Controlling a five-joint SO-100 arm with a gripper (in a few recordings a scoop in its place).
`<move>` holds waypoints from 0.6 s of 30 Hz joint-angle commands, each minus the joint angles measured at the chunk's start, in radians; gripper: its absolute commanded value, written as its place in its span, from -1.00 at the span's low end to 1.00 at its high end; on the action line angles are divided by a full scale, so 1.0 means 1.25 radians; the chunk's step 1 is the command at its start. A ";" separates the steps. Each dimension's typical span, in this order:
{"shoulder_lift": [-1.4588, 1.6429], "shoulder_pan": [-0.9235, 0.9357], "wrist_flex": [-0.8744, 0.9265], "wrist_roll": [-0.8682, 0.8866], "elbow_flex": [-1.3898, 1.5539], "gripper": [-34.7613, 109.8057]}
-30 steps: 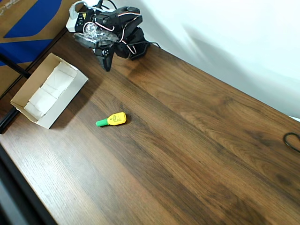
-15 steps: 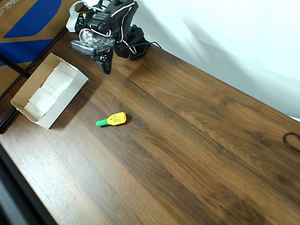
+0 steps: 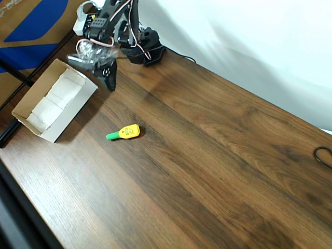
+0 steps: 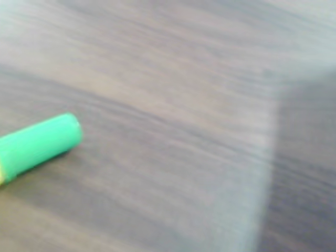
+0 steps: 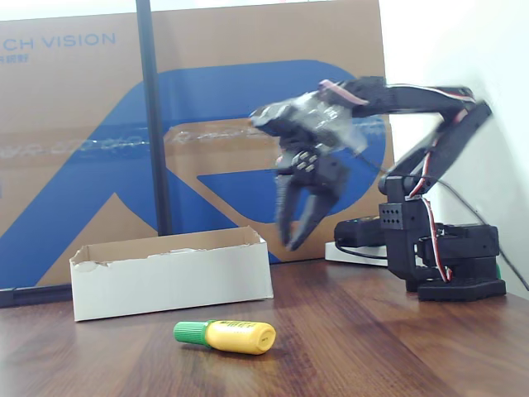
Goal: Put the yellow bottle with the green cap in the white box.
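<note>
The yellow bottle with the green cap [image 3: 124, 132] lies on its side on the wooden table, cap pointing left in the overhead view and in the fixed view [image 5: 226, 336]. The wrist view, blurred, shows the green cap [image 4: 41, 142] at the left edge. The white box [image 3: 31, 123] stands open-topped left of the bottle, and behind it in the fixed view [image 5: 169, 277]. My gripper [image 3: 109, 84] hangs in the air beside the box's far right corner, well short of the bottle. In the fixed view my gripper [image 5: 291, 238] points down, fingers slightly apart, holding nothing.
The arm's base [image 3: 148, 52] sits at the table's far edge. Brown-and-blue cardboard [image 5: 74, 149] and a black pole [image 5: 154, 116] stand behind the box. A black cable [image 3: 323, 155] lies at the right edge. The table's front edge [image 3: 21, 207] runs at lower left.
The arm has swung out from its folded pose, and the gripper has moved left and toward the bottle in the overhead view. Bottle and box have not moved.
</note>
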 commanded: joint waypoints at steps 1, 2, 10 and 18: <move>-0.040 -0.011 -0.050 -0.016 -0.061 -0.41; -0.066 -0.015 -0.072 -0.020 -0.069 -0.38; -0.237 -0.136 -0.140 -0.085 -0.152 -0.33; -0.322 -0.263 -0.070 -0.088 -0.220 -0.32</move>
